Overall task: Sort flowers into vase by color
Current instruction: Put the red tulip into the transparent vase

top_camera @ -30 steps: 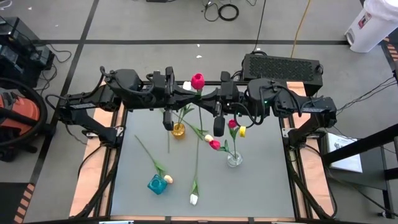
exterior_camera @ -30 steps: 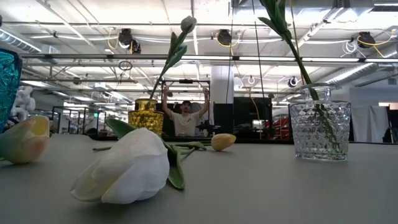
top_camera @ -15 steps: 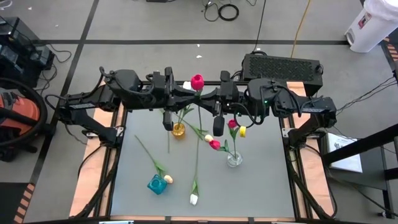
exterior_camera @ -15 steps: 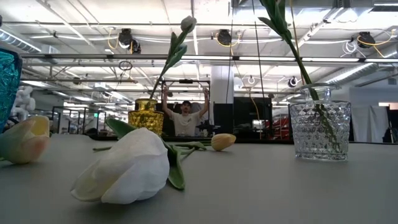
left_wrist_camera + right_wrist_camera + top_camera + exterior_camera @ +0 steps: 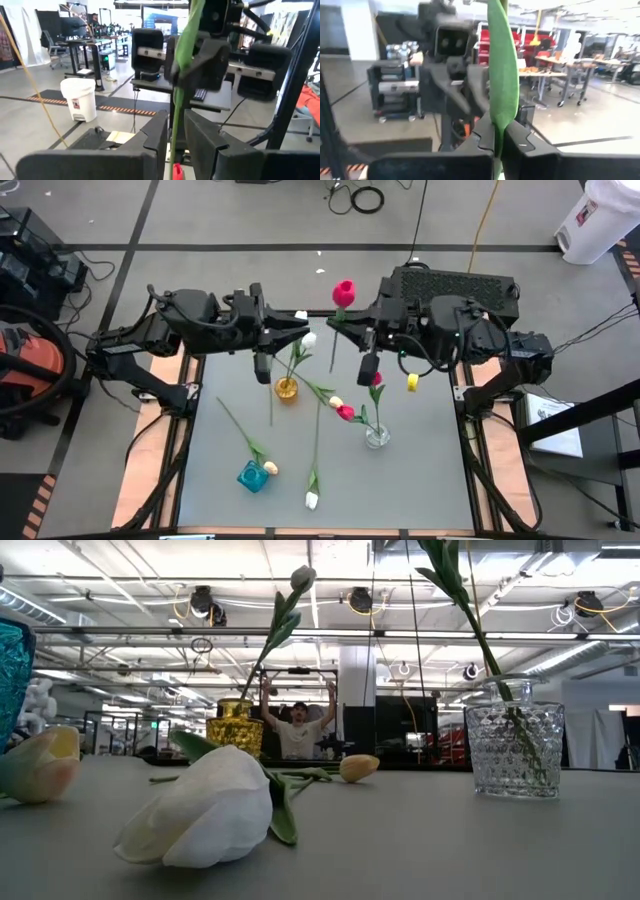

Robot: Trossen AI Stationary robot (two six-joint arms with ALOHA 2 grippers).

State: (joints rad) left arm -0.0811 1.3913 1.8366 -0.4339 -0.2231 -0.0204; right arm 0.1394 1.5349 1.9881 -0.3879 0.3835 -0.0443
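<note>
The right gripper [image 5: 347, 329] is hovering above the table's [image 5: 420, 480] far edge, at about 12 o'clock in the overhead view, and is clamping a red tulip [image 5: 344, 292] by its stem. The flower's head is pointing past the far edge while the stem is hanging back over the table. In the right wrist view, the fingers [image 5: 517, 142] are pressing together on the green stem and leaf [image 5: 502, 80], with no gap showing.

The left gripper [image 5: 300, 333] is sitting just beside it, toward 11 o'clock and facing it. Its fingers [image 5: 205, 142] are standing a narrow way apart, and the same stem [image 5: 176, 115] is showing in the gap between them; they are not closing on it.

A gold vase [image 5: 287, 389] is standing at about 11 o'clock from the table's centre, holding one white tulip [image 5: 309, 339] that is leaning toward the far edge. A clear glass vase [image 5: 377, 437] is standing at about 3 o'clock, with two red tulips [image 5: 346, 413] sticking out of it. A teal vase [image 5: 252, 476] is sitting at about 7 o'clock, and a pale yellow tulip head [image 5: 271, 468] is lying just beside it.

Another white tulip [image 5: 312, 500] is lying flat at 6 o'clock near the front edge, its long stem running up toward the centre. A further pale head [image 5: 336, 402] is lying near the centre, between the gold and glass vases.

In the table-level view, the lying white tulip [image 5: 200, 810] is filling the foreground, with the gold vase [image 5: 240, 725] and glass vase [image 5: 515, 735] behind it. Beyond the table, a person [image 5: 297, 732] is standing with both arms raised.
</note>
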